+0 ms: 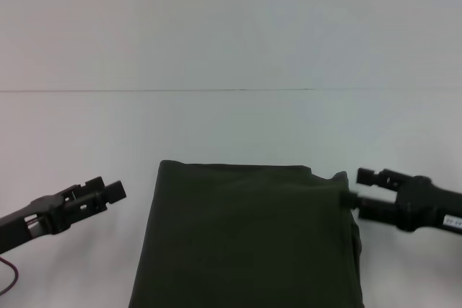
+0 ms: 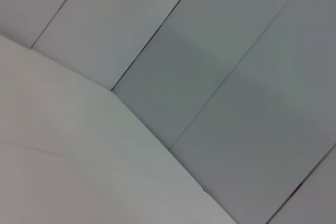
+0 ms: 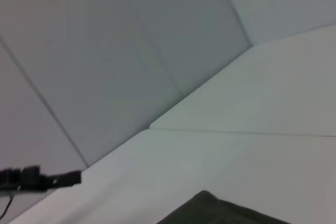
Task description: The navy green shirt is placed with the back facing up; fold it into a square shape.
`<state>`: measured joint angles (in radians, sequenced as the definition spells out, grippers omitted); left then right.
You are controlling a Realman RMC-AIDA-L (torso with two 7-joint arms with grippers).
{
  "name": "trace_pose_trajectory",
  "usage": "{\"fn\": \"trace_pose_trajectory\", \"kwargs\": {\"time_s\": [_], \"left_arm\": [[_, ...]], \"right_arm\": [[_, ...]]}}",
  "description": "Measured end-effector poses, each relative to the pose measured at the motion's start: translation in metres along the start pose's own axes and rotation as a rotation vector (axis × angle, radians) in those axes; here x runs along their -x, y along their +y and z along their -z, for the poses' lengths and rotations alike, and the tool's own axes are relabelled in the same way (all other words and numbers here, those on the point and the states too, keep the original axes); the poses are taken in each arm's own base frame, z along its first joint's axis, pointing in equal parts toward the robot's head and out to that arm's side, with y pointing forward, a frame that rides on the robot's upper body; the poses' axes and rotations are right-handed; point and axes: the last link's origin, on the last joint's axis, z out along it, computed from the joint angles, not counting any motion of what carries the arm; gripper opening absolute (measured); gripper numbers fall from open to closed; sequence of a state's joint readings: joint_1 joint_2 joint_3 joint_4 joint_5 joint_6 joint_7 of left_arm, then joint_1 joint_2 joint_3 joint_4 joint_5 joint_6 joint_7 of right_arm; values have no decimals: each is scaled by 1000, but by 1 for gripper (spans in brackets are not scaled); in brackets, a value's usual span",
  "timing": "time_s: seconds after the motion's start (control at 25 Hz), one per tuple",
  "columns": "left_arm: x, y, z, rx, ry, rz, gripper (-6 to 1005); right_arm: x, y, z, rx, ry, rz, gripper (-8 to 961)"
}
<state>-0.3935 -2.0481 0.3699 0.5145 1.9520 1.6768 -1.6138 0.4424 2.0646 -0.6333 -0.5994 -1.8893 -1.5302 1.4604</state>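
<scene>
The white table (image 1: 231, 41) carries the navy green shirt (image 1: 249, 239), which lies at the near centre as a compact, roughly rectangular stack. Its far edge runs straight and its near part leaves the head view at 6 o'clock.

Risk, main: the right side of the stack is not flush. A small corner of cloth stands out at the far right and the right edge bulges near the right gripper (image 1: 359, 187). If that gripper pulls away at 3 o'clock while touching cloth, it can drag the top layer and open the fold.

Risk, secondary: a further fold started from uneven edges will likely produce a skewed shape instead of a square.

Position relative to the tools: the right gripper sits at 3 o'clock of the shirt, at or just touching its far right corner. Its fingers stand apart, one above the other, with no cloth visible between them; contact of the lower finger with the cloth cannot be confirmed.

The left gripper (image 1: 110, 191) sits at 9 o'clock, clear of the shirt, with a bare strip of table between. Its fingers are fully open and hold nothing.
</scene>
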Motion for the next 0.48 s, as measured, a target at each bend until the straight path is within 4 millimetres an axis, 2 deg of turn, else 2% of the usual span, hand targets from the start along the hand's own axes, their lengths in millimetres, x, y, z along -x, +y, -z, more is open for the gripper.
{"fn": "trace_pose_trajectory", "kwargs": {"time_s": [0.12,0.2,0.48], "left_arm": [[-11,-6,-3,-21,-44,104,941],[-19,-11,-7,-44,-88,169,941],[-57,-29,-36,-203,-280,367,940]], "right_arm": [[-13,12,-10,56,32,118,756],[-23,19,-15,93,48,177,930],[-51,36,-13,157,31,338,930]]}}
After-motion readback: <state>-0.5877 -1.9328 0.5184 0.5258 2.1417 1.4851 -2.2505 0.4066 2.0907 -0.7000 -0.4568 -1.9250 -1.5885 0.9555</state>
